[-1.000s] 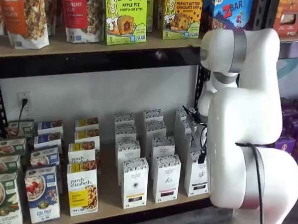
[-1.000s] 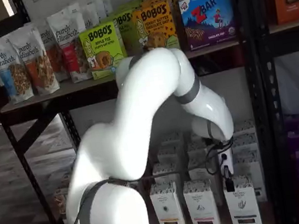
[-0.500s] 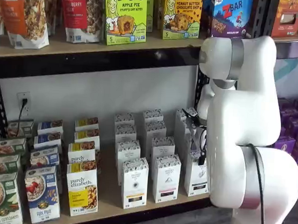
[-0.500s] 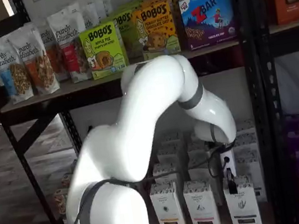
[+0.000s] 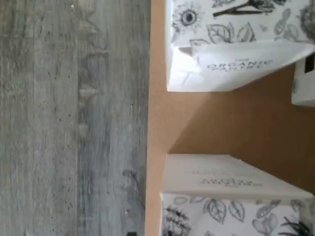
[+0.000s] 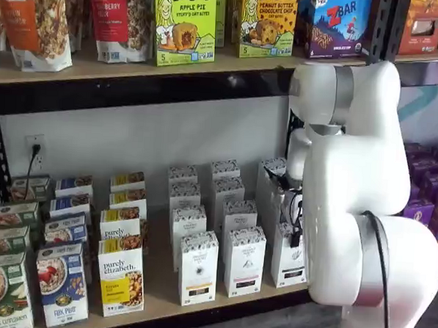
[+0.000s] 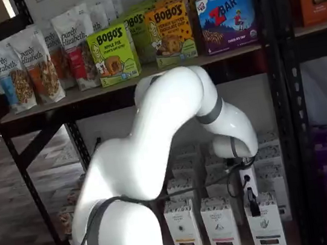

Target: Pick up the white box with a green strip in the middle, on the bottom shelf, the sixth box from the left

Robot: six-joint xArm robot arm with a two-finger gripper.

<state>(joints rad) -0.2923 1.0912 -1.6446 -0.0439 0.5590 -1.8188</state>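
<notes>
Bottom shelf (image 6: 168,297), left end: cereal boxes (image 6: 62,282) in green and blue, rows running back toward the wall. Just right of them, granola boxes (image 6: 120,275) with yellow panels, also in a row front to back.

Mid-shelf: three rows of tall white cartons with speckled top bands. Front carton of the left row (image 6: 198,267) carries a yellowish strip low on its face; front carton of the next row (image 6: 244,260) has a darker one.

Right end of the shelf: the white box (image 6: 288,257) stands upright at the front of the third white row, at the shelf's front edge, partly behind the arm (image 6: 363,208). In a shelf view it shows again as the rightmost front carton (image 7: 265,224), emblem mid-front, dark strip low.

Gripper (image 7: 252,198): hangs down at the white box, black fingers (image 7: 253,202) pointing down with a cable looped beside them. Fingers seen side-on only; no gap readable from either shelf view, so the pictures alone cannot settle it. Jaws stand at their widest; nothing is seen between them.

Wrist view: two white cartons with leaf drawings, one (image 5: 231,44) and another (image 5: 221,196), bare tan shelf board between them, grey plank floor (image 5: 74,118) beyond the shelf edge.

Upper shelf (image 6: 136,64): granola bags, Bobo's boxes, a blue Z Bar box.
</notes>
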